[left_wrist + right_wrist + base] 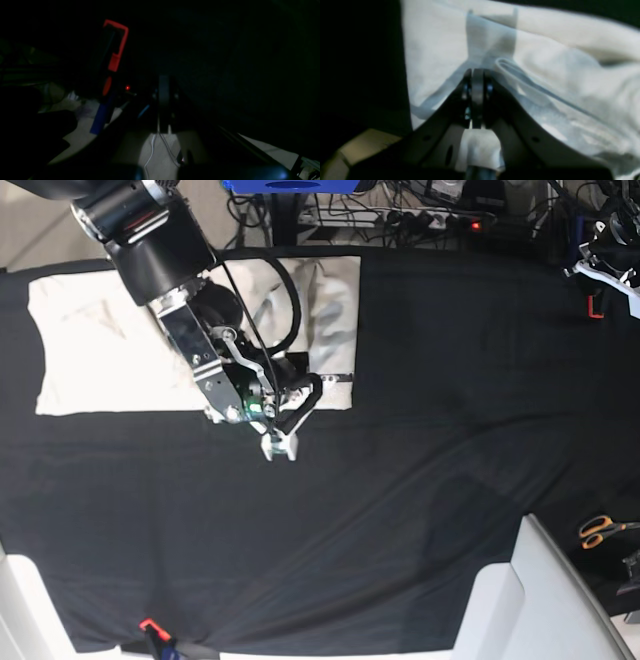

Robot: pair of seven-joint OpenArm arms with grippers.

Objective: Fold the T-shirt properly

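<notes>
**Cream tee is soft and floppy, so pinch it by a hem or corner**

The T-shirt [120, 350] lies on the far-left part of the black table cloth [420, 480], already a longish rectangle, so I'd guess it's partly folded. It's plain cream, no print visible, with soft wrinkles and a hem ridge running across it in the right wrist view [545, 82].

My guess is it's light, limp cotton: no stiffness at all, it'll sag and drag if lifted from the middle. A doubled edge or a corner looks like the best place to grab, since a single layer would probably slip or peel apart.

The right gripper [477, 100] is over the shirt's near edge with its jaws pressed together. There's a bit of cream cloth bunched just behind them, but I can't tell if it's actually pinching fabric. In the base view it sits around the shirt's near right corner [280, 442].

The left gripper [163, 105] is also fully closed, holding nothing, parked well away at the far right edge [610, 255]. That camera is very dark.
</notes>
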